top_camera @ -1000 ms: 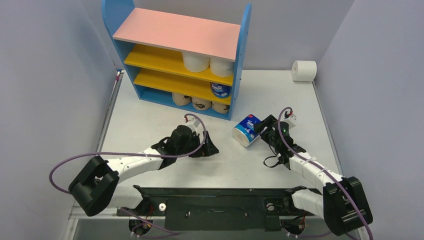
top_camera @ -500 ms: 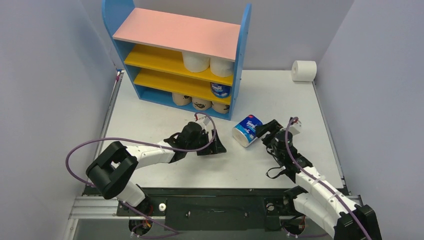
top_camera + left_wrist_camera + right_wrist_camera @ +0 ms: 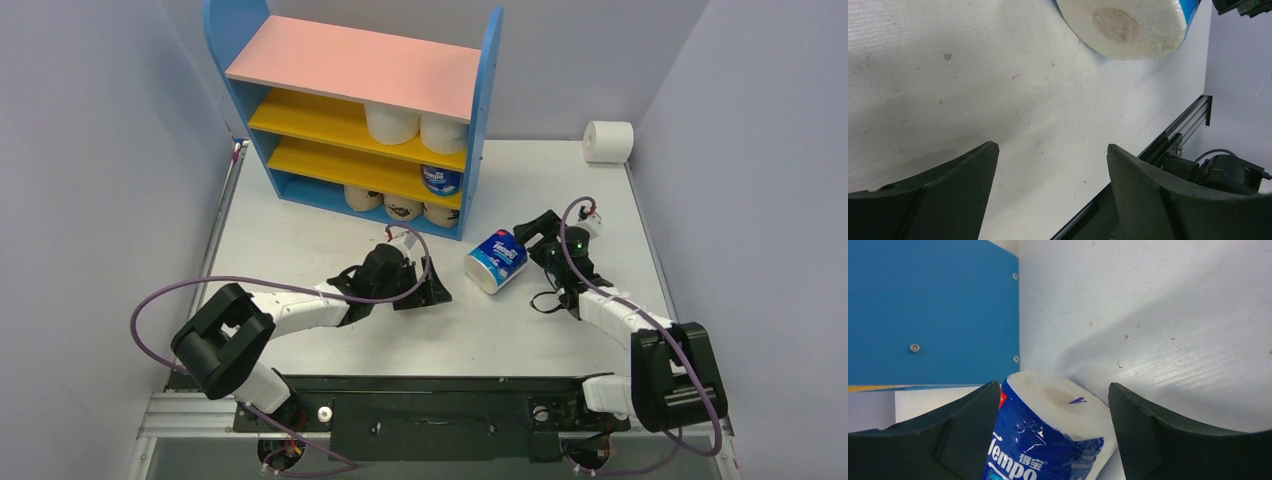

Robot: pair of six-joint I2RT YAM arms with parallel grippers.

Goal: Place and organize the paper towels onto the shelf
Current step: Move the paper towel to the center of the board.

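A blue-wrapped paper towel roll [image 3: 496, 261] lies on its side on the table, in front of the shelf's [image 3: 355, 65] right end. My right gripper [image 3: 524, 240] is open and straddles the roll's far end. In the right wrist view the roll [image 3: 1048, 440] sits between the fingers, close to the left one with a gap on the right. My left gripper [image 3: 436, 288] hangs open and empty, left of the roll. Its wrist view shows the roll's white end [image 3: 1128, 25] ahead. Two white rolls [image 3: 392, 122] stand on the upper yellow shelf, a blue one [image 3: 441, 179] on the lower, and tan ones [image 3: 403, 208] on the base.
One white roll [image 3: 608, 141] lies at the table's far right corner, by the wall. The shelf's blue side panel [image 3: 933, 310] stands just beyond the right gripper. Grey walls close in on both sides. A black rail [image 3: 430, 400] runs along the near edge.
My right gripper has opened wider around the blue roll and shifted slightly toward the shelf. The left gripper first moved right toward the roll, then held still.
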